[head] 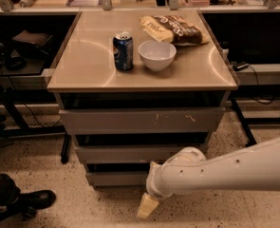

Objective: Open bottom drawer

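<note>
The grey cabinet has three handle-less drawers stacked under its top. The bottom drawer [116, 178] is the narrowest front, just above the floor, and looks closed or nearly so. My gripper [146, 206] hangs from the white arm [225, 170] that reaches in from the right. It sits low in front of the bottom drawer's middle, just above the floor. The arm hides the right part of that drawer's front.
The middle drawer [130, 154] and the scratched top drawer [139, 121] sit above. On the cabinet top [87, 65] stand a blue can [123, 51], a white bowl [157, 55] and a chip bag [175, 30]. A black shoe [32, 201] is at lower left. Desk frames flank both sides.
</note>
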`<state>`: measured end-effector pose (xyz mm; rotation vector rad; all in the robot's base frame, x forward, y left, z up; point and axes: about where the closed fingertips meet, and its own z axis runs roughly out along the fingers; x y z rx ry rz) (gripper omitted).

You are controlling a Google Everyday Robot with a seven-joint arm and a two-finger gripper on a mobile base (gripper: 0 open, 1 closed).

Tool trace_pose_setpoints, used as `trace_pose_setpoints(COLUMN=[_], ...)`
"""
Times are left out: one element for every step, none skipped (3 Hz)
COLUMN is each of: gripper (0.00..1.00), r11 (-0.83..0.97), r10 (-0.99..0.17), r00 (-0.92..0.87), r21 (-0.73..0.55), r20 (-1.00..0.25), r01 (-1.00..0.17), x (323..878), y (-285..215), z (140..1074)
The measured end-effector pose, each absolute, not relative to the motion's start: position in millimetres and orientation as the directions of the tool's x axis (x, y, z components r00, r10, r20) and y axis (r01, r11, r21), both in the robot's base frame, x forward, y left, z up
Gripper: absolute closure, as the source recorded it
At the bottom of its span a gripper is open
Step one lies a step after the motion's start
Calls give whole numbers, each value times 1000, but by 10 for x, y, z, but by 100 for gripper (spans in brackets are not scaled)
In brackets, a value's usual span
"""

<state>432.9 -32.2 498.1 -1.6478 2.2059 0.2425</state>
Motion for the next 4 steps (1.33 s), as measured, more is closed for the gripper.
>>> trace_pose_setpoints(gripper=[0, 0, 0, 0], r11=[329, 330, 372, 435], r10=[-871, -869, -846, -819], r00=[-284, -285, -319, -349], r21=[-48, -44, -43, -95], r20=[-402, -405, -428, -455], r01=[-943, -943, -927, -896], x=[4293, 4304, 4502, 5015], y=[-262, -245, -359, -606], z=[4847, 4813, 4464, 4165])
